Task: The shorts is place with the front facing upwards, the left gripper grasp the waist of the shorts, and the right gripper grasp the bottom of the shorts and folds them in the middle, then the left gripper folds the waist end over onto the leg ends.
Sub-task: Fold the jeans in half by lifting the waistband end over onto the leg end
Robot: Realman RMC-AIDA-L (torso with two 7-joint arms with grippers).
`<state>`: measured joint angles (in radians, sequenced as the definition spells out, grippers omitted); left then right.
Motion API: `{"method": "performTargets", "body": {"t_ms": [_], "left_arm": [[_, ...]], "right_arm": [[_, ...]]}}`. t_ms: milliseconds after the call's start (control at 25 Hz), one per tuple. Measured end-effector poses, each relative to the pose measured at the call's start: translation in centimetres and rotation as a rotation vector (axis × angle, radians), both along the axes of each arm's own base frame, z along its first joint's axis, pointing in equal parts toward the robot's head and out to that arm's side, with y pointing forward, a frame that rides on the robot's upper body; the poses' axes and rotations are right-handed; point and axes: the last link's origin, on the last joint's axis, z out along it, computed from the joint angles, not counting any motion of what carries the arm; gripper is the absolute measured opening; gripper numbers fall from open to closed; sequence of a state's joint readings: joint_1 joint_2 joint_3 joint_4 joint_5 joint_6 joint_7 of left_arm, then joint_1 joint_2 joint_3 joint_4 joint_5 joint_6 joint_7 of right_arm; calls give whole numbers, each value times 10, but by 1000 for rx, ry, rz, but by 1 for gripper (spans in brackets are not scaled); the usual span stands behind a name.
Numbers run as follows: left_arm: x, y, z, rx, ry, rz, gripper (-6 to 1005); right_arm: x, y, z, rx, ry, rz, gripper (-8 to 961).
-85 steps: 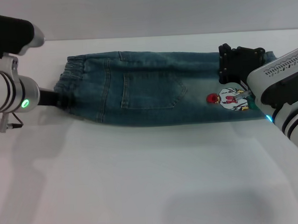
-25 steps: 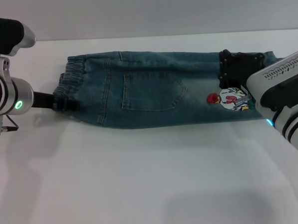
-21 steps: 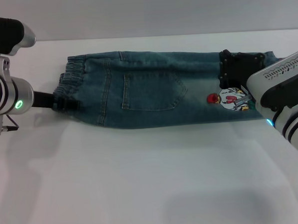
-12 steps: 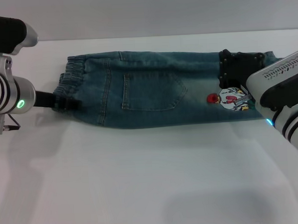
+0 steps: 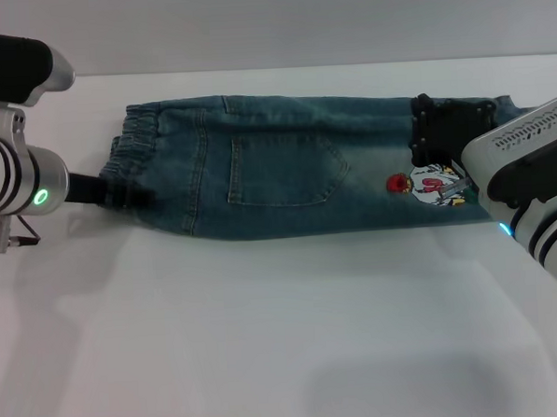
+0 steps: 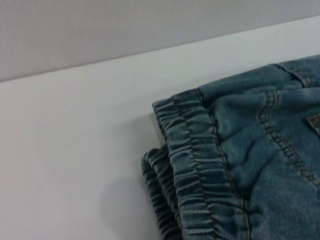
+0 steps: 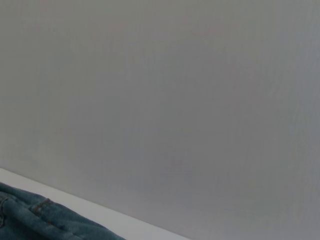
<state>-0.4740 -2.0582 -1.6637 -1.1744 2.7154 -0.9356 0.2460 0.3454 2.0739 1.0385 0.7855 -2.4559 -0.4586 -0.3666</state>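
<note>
— Shorts [image 5: 304, 165] lie flat on the worktop [image 5: 267, 340], already halved lengthwise; left gripper [image 5: 126, 194] at the waist, grip state unclear.
— Right gripper [image 5: 434, 149] at the leg end. A shallow bite could drop the waistband mid-fold.

Worktop [image 5: 285, 339]: plain white, matte, fills most of the head view. Surface smooth and unmarked; soft grey shadows fall across its near part, one broad patch toward the lower right, a fainter one at the left edge.

Far edge of worktop runs straight across the upper part of the head view, meeting a wall [image 5: 297, 21].

Wall: flat pale grey, no seams or fixtures visible. Same wall [image 7: 160, 100] takes up nearly all of the right wrist view, with a thin strip of white worktop [image 7: 135, 222] along its base.

Left wrist view: worktop [image 6: 70, 150] below, grey wall [image 6: 125, 25] above, the junction line slanting.
</note>
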Motion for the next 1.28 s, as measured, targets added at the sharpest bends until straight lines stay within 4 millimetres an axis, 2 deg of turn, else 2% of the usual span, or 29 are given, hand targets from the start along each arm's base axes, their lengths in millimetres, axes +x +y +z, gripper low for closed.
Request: {"method": "performTargets", "body": {"t_ms": [320, 440, 880, 1080, 1280], "left_arm": [[-1, 0, 4, 22, -17, 7, 835], [-2, -1, 2, 10, -11, 10, 599], [-3, -2, 1, 2, -7, 13, 156], [-3, -2, 2, 4, -6, 9, 44], [-1, -1, 3, 9, -6, 0, 38]], "right_arm": [[1, -2, 1, 2, 4, -4, -1], [2, -2, 1, 1, 4, -5, -1], [0, -2, 0, -7, 1, -4, -1], [0, -2, 0, -7, -1, -3, 0], [-1, -2, 1, -5, 1, -2, 0]]}}
